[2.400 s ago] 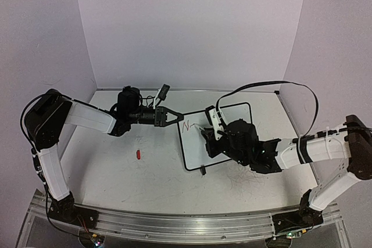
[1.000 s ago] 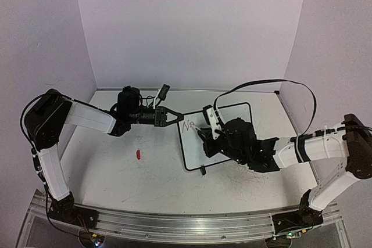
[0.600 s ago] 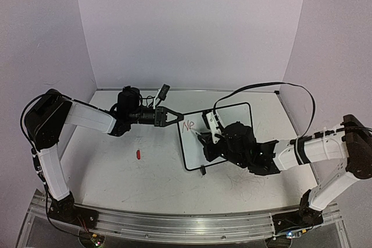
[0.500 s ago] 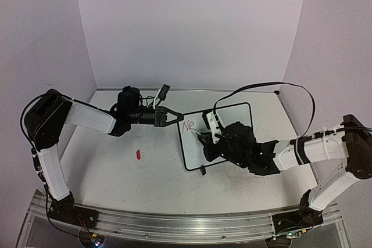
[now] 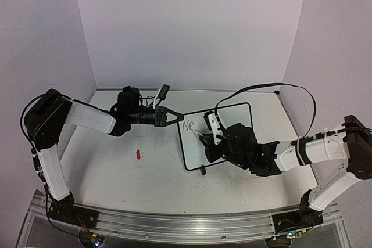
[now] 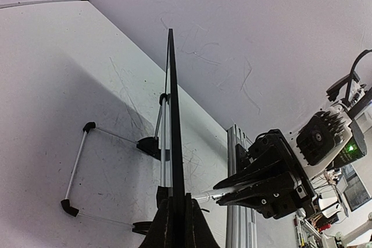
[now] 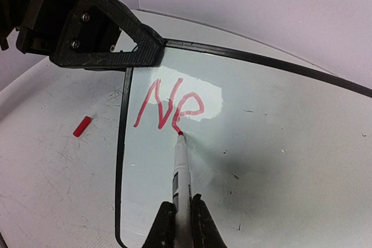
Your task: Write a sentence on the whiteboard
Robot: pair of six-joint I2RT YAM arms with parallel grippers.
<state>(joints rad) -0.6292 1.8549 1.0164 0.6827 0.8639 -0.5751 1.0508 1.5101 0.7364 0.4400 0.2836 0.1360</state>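
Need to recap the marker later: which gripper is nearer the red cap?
Left, probably. The left gripper, shut on the whiteboard's corner, sits behind and right of the cap. The right gripper, shut on the marker, is over the whiteboard, across its edge from the cap.

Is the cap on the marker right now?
No, the marker has its bare red tip against the whiteboard, just under the red letters.
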